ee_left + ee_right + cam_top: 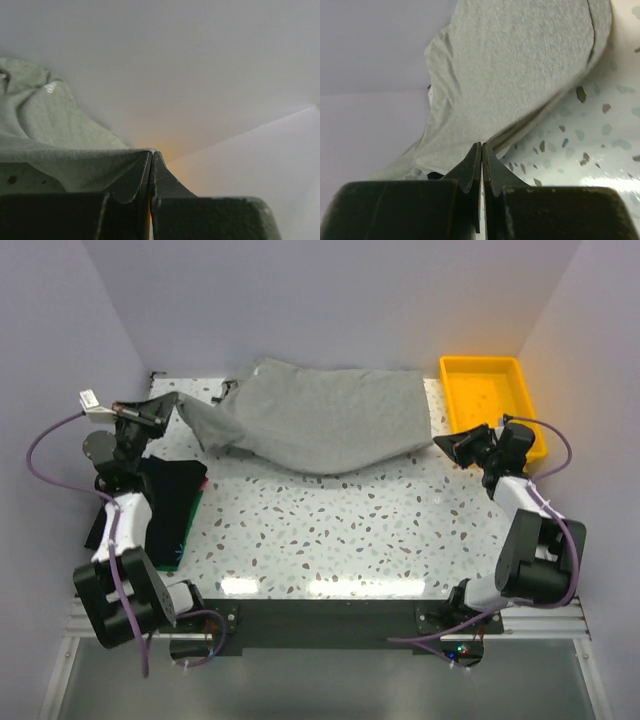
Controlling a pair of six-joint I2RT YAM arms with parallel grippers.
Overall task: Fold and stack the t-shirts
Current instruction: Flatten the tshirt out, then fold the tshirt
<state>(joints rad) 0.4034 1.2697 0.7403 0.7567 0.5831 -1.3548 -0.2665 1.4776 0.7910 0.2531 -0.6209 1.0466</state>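
The heather-grey t-shirt (320, 415) is stretched across the back of the table, its lower edge sagging between my two grippers. My left gripper (172, 408) is shut on its left corner; in the left wrist view the grey cloth (45, 120) drapes over the left finger and ends at the closed tips (151, 152). My right gripper (440, 443) is shut at the shirt's right corner, and in the right wrist view the shirt's (520, 65) hem runs into the closed tips (481, 145). A folded black t-shirt (170, 500) lies on a green one (192, 525) at the left, partly under my left arm.
A yellow plastic tray (490, 400) stands at the back right, just behind my right gripper. The speckled table (330, 530) lies bare in front of the grey shirt. Pale walls close in at the left, back and right.
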